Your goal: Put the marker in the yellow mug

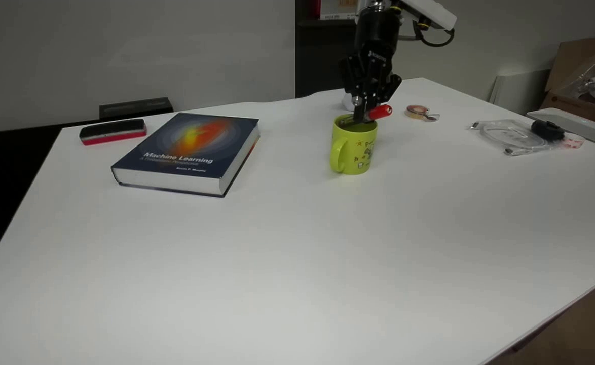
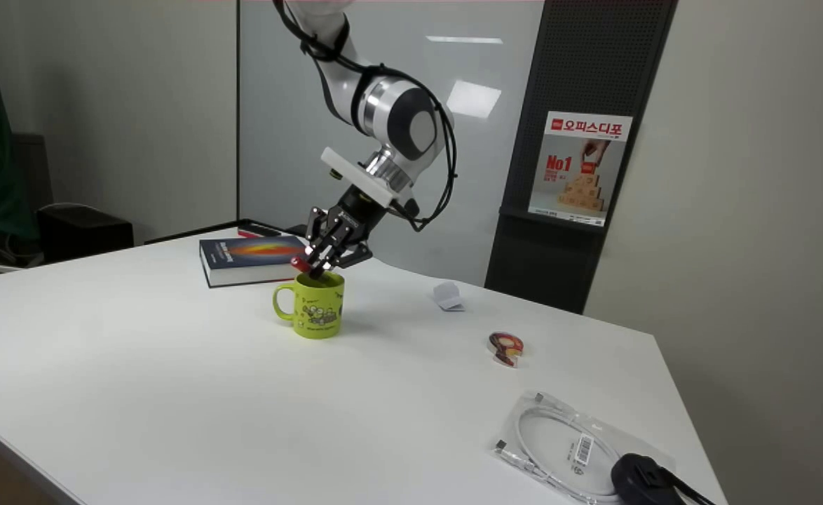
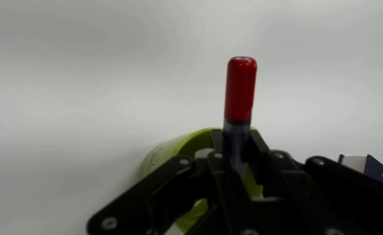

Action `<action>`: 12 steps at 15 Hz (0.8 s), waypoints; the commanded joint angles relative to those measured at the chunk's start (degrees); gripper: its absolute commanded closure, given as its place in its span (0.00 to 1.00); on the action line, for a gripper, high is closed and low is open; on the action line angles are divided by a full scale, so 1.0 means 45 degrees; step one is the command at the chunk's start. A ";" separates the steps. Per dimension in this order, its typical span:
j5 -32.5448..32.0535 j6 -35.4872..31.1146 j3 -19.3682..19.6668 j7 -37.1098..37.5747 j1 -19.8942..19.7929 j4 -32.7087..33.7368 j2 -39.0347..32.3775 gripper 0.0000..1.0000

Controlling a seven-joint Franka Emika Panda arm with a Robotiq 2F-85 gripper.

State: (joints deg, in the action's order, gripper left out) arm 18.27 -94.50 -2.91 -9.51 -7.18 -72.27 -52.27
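The gripper (image 3: 236, 140) is clamped on the red-capped marker (image 3: 240, 88), its fingers (image 3: 257, 145) pressing either side of the barrel just below the cap, over the mouth of the yellow mug (image 1: 354, 152). The marker is tilted, its red end jutting past the mug's rim; whether its lower end sits below the rim I cannot tell. The mug stands upright on the white counter (image 1: 297, 263), its side printed with small drawings. In an exterior view, a thick blue book (image 1: 186, 152) titled Machine Learning lies flat to the left of the mug, apart from it, and a black-and-red block (image 1: 113, 132) rests farther left of the mug. In an exterior view, a folded white paper (image 2: 448, 295) lies to the right of the mug, a small flat item (image 2: 505, 348) is farther right and nearer the camera, and a bagged cable (image 2: 566, 449) with a black object (image 2: 643, 480) over its edge lies well apart from the mug on that side.
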 commanded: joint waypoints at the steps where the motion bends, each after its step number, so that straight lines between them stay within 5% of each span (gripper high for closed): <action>1: 0.0103 0.0547 -0.0198 0.0249 -0.0146 0.0897 -0.0406 0.95; 3: 0.0120 0.0645 -0.0219 0.0246 -0.0155 0.0906 -0.0377 0.95; 4: 0.0134 0.0704 -0.0231 0.0236 -0.0165 0.0888 -0.0337 0.53; 5: 0.0114 0.0658 -0.0219 0.0236 -0.0142 0.0831 -0.0274 0.53; 12: -0.0097 -0.0022 -0.0237 0.0046 0.0082 -0.0107 0.0691 0.07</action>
State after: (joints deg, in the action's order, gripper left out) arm 18.32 -93.61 -3.82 -9.52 -7.18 -71.01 -51.92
